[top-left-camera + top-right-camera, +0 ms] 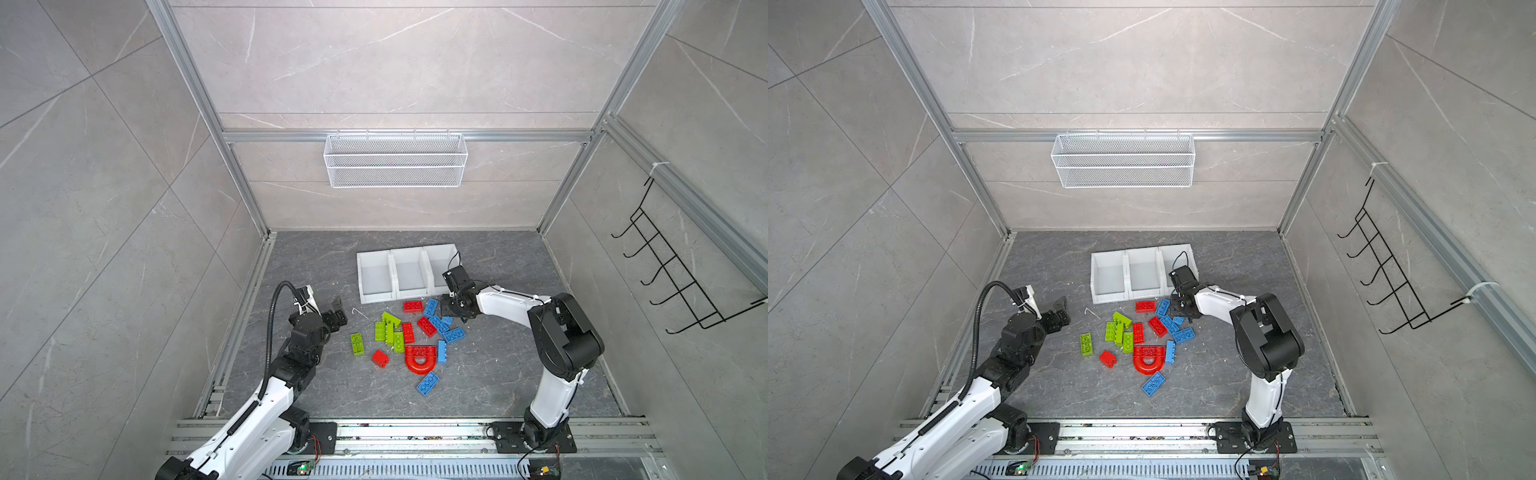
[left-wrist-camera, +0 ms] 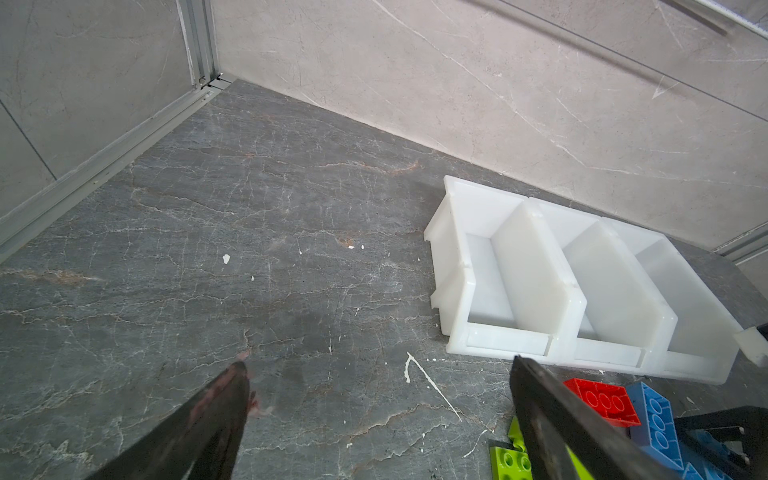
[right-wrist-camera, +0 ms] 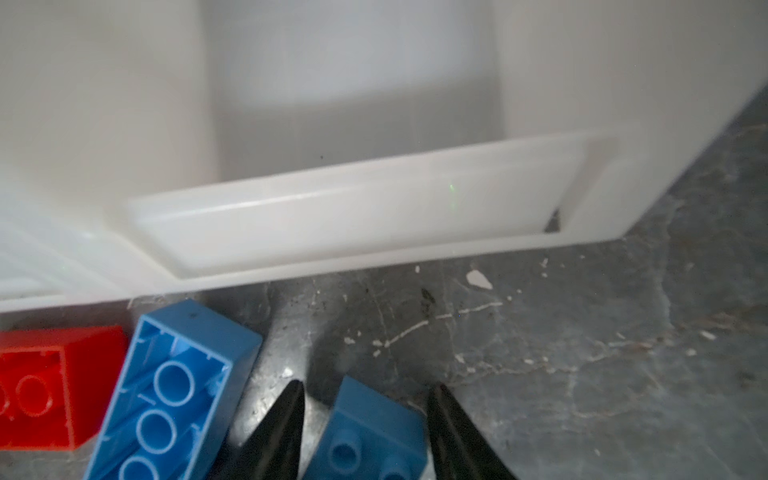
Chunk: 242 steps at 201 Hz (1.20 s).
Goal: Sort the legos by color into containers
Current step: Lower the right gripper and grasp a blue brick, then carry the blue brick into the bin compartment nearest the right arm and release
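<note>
Red, blue and lime green legos lie scattered on the dark floor in front of the containers (image 1: 376, 297), three joined white bins that show nothing inside. Among them are a red arch (image 1: 420, 359), a green brick (image 1: 356, 344) and a long blue brick (image 1: 428, 383). My right gripper (image 3: 366, 385) is low by the rightmost bin (image 3: 332, 216), its jaws closing around a small blue lego (image 3: 376, 432), with a longer blue brick (image 3: 174, 395) beside it. My left gripper (image 2: 380, 362) hangs open over bare floor, left of the pile.
A white wire basket (image 1: 395, 160) hangs on the back wall and a black hook rack (image 1: 673, 266) on the right wall. Aluminium rails (image 1: 415, 432) run along the front edge. White flecks dot the floor (image 2: 291, 291) left of the bins.
</note>
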Motion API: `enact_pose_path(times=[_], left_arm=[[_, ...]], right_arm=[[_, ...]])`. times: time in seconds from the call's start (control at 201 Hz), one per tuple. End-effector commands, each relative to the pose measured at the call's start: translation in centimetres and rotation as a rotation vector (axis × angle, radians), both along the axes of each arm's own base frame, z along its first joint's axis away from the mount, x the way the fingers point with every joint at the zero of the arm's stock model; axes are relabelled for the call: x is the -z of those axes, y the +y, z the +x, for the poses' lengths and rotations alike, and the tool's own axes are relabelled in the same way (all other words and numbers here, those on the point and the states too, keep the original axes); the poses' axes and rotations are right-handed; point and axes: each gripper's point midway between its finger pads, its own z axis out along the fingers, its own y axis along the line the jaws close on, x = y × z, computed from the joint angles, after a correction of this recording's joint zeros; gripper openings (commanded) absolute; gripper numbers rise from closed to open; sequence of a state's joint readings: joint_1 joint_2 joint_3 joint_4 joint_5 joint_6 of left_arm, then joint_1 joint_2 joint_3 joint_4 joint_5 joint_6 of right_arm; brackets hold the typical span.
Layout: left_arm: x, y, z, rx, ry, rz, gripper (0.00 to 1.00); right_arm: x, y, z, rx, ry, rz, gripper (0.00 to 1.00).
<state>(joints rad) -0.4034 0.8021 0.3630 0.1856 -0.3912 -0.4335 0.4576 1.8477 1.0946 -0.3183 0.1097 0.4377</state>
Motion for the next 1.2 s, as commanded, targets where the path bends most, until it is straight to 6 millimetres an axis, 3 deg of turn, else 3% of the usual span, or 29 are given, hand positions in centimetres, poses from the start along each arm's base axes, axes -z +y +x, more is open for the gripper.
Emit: enact_pose_path(times=[0.0, 0.139, 0.294, 0.543, 0.677, 0.821, 0.996, 1.2], left_arm=[[-0.8, 0.1, 0.3, -0.004, -0.029, 0.012, 0.99], [-0.8, -0.6, 0.5, 0.036, -0.032, 0.009, 0.99], [-0.5, -1.1, 0.8, 0.061, -0.025, 0.018, 0.99], [-0.7, -1.3, 0.7, 0.073, -0.04, 0.006, 0.99], [-0.8, -2.0, 0.7, 0.106, -0.042, 0.0, 0.99], [-1.0, -2.3, 0.7, 0.129, -0.048, -0.006, 0.99], [-1.1, -2.3, 0.6, 0.131, -0.058, -0.006, 0.99], [-1.1, -2.4, 0.6, 0.137, -0.06, -0.003, 0.99]], right_arm=[[-0.2, -0.6, -0.1, -0.012, -0.002, -0.052, 0.47], [-1.1, -0.5, 0.7, -0.013, -0.037, -0.01, 0.38], [-2.3, -0.4, 1.7, -0.014, -0.071, 0.017, 0.36], [-6.6, -0.6, 3.9, -0.051, -0.131, -0.004, 0.32], [-9.3, -0.2, 6.0, -0.072, -0.194, 0.013, 0.32], [-10.6, 0.7, 8.6, -0.098, -0.252, 0.038, 0.31], [-10.6, 0.8, 11.2, -0.091, -0.303, 0.05, 0.31], [-8.5, 0.9, 12.7, -0.076, -0.306, 0.078, 0.31]])
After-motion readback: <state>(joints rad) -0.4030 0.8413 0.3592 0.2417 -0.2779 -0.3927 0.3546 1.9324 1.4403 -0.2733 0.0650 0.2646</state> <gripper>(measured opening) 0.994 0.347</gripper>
